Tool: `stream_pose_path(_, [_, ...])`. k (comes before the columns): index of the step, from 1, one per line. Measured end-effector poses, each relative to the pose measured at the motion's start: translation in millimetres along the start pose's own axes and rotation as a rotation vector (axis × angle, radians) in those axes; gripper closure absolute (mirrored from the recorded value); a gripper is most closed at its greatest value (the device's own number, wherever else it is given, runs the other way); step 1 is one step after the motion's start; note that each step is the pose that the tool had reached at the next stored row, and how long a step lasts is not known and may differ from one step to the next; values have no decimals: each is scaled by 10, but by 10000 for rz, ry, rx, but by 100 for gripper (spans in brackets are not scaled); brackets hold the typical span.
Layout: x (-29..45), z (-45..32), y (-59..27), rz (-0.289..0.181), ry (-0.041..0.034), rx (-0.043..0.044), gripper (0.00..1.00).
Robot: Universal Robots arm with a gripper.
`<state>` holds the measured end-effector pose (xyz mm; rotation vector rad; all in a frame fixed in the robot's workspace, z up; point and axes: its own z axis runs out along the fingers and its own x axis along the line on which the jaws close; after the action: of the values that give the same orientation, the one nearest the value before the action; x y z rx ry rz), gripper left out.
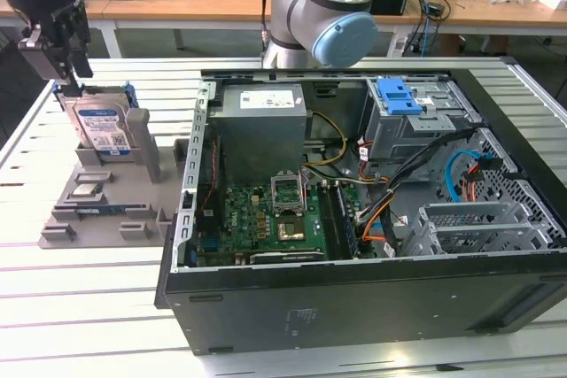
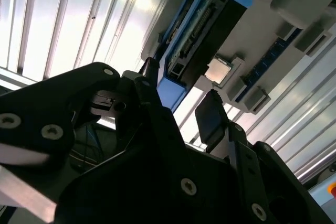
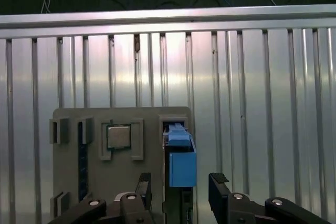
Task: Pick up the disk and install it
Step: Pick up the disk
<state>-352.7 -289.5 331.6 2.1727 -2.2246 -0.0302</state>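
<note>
From here I see my arm (image 1: 324, 8) with its grey, blue-capped joint sitting at twelve o'clock in the exterior view. The gripper (image 1: 69, 81) hangs out at ten o'clock, low over the bench and pointing straight down. In both wrist views its two black fingers (image 3: 218, 183) stand well apart with a wide gap between them. One dark pad (image 2: 210, 115) faces inward.

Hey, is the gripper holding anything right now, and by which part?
Nothing is held. The gripper is open, its fingers either side of the disk's blue-framed end with gaps showing; the disk stands in the grey holder.
</note>
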Motion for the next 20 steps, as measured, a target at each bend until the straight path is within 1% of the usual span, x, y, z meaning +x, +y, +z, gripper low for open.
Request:
stream_pose_path(2, [0, 37, 2, -231, 8, 2, 44])
stream_pose_path(4, [-1, 74, 12, -317, 11, 4, 44])
stream_pose_path(8, [-6, 148, 27, -318, 11, 4, 44])
stream_pose_path(9, [-7, 185, 26, -321, 12, 3, 44])
stream_pose_path(10, [-7, 203, 25, -321, 12, 3, 44])
stream_pose_path(12, [-9, 264, 23, -319, 12, 4, 44])
stream_pose_path(20, [-10, 423, 19, -319, 12, 4, 44])
